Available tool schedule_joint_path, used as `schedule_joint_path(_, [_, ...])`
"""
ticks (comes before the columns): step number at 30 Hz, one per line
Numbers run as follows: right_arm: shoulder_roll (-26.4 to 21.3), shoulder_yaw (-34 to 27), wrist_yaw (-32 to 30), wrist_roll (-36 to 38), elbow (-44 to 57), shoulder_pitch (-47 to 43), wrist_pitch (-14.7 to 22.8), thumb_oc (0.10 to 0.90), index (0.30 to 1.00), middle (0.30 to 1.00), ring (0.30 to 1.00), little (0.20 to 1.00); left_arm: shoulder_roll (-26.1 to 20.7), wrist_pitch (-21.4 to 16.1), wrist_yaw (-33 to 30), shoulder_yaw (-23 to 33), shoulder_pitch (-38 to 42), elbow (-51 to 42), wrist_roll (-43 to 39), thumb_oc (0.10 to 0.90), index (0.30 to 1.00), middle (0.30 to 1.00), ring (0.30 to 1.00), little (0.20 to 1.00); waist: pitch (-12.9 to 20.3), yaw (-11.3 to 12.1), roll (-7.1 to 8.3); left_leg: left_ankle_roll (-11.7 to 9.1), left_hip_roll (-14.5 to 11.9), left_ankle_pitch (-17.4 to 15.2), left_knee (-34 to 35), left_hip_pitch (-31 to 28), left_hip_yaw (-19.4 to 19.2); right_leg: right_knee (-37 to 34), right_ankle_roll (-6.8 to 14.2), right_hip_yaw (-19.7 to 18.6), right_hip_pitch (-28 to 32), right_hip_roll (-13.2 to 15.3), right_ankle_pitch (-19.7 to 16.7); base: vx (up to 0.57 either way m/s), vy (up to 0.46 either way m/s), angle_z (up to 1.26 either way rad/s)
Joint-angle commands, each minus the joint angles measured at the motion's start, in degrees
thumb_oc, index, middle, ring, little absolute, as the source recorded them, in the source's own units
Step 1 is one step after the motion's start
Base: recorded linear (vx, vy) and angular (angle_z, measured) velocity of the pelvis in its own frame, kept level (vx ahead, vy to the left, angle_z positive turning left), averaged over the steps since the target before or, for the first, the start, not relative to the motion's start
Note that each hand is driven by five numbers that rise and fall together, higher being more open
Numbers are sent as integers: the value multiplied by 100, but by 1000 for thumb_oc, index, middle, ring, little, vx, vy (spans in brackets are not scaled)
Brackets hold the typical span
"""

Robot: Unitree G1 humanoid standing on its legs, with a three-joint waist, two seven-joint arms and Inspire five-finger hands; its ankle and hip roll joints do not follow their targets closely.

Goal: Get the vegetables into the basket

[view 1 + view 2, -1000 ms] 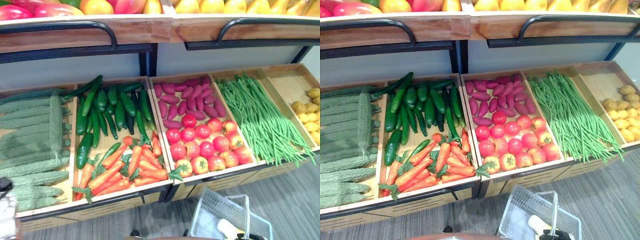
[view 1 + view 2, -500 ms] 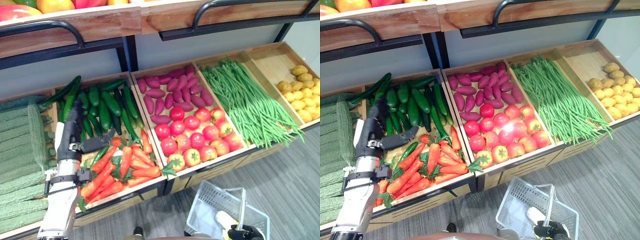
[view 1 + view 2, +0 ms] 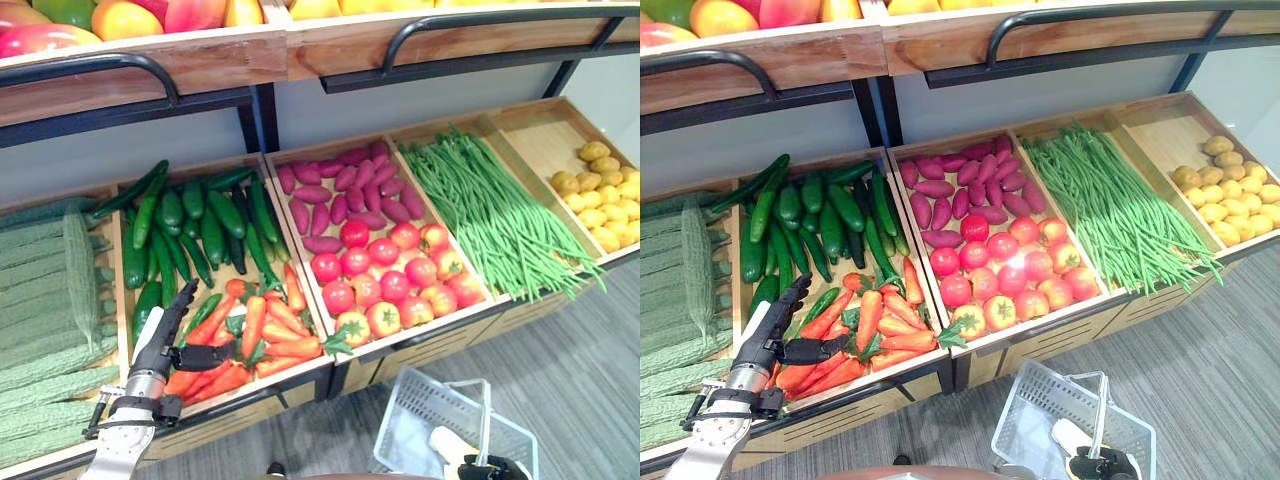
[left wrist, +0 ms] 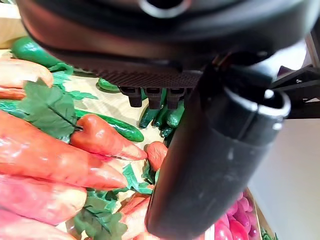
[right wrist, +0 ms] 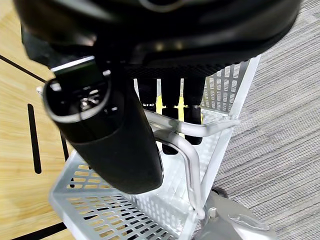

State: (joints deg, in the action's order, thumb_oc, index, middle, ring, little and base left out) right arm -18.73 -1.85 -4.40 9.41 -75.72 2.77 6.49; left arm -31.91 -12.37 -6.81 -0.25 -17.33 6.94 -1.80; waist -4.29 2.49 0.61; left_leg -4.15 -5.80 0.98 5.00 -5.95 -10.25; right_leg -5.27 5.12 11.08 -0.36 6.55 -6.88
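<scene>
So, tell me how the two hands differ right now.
The left hand is open, fingers straight and thumb out, over the carrots and holding nothing. The right hand is curled round the handle of the basket, low near the floor. Both are dark.

Basket (image 3: 425,420) cut off by the bottom edge.
</scene>
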Motion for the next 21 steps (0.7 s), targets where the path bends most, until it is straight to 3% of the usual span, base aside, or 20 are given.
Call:
schedule_joint_path(1, [-158,152,-300,133,-24,-336,291,400,300,300,300,300,-450,-394,-391,90,654,-368,669,900,1000,1000,1000,1000,101,-52,366,-275,-305,144,0,380,233,27,627,155,61,741,-102,4,-10,-3])
schedule_joint_path(13, [-119,213,-382,148,-22,-352,278,400,300,300,300,300,-520,-313,-494,-278,887,-271,1223,900,1000,1000,1000,1000,103,-138,363,-282,-320,110,0,325,147,27,621,59,39,709,-89,7,-6,-5])
schedule_joint_path(18, [-90,249,-466,159,-41,-365,269,400,300,300,300,300,-248,-199,-645,-435,974,52,1282,900,1000,1000,1000,1000,79,-167,355,-281,-335,122,0,334,132,27,606,17,8,682,-79,0,0,0])
schedule_joint_path(19, [-78,254,-479,170,-37,-367,262,400,300,300,300,300,-192,-174,-691,-447,986,137,1270,857,940,940,940,940,74,-164,357,-282,-340,126,0,339,129,27,604,13,2,675,-80,0,0,0])
schedule_joint_path(20, [-80,252,-479,171,-37,-368,262,400,300,300,300,300,-188,-178,-698,-454,994,148,1272,655,657,657,657,657,74,-162,354,-282,-341,127,0,339,128,27,604,11,1,675,-81,0,0,0])
schedule_joint_path(21, [-54,274,-498,183,-56,-368,253,400,300,300,300,300,-20,-101,-779,-474,1017,357,1197,518,465,465,465,465,71,-164,366,-280,-354,135,0,344,129,27,600,10,-12,667,-84,0,0,0])
